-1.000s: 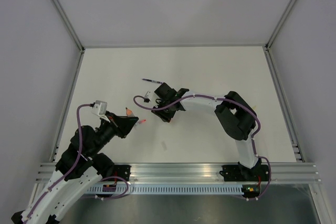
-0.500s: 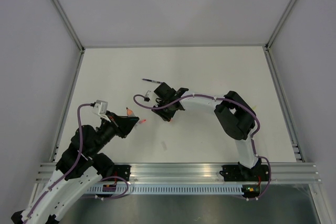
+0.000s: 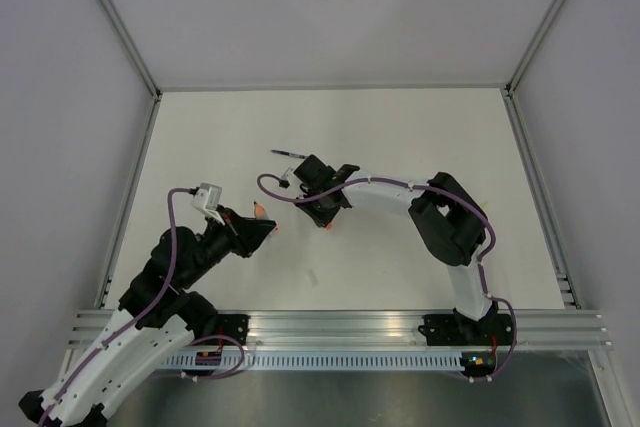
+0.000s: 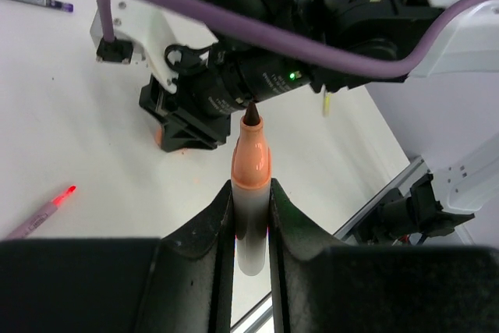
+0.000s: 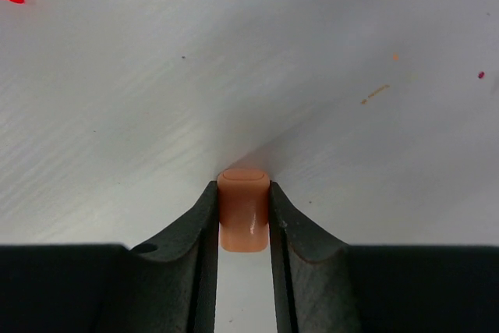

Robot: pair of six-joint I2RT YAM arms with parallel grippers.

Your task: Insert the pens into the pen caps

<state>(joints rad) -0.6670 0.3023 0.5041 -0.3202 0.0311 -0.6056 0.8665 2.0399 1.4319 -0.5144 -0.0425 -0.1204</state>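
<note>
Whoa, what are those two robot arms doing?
The left gripper holds an orange-tipped pen, its tip pointed upward. The right gripper is pinching a small orange cap down at the white table. Pen and cap aren't joined yet. A dark purple pen lies on the table farther back.

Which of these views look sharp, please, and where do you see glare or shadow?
Top view: even light, soft shadows. Left wrist: the held pen is sharp, the foreground dark. Right wrist: the cap is crisp, with a small glare streak.
</note>
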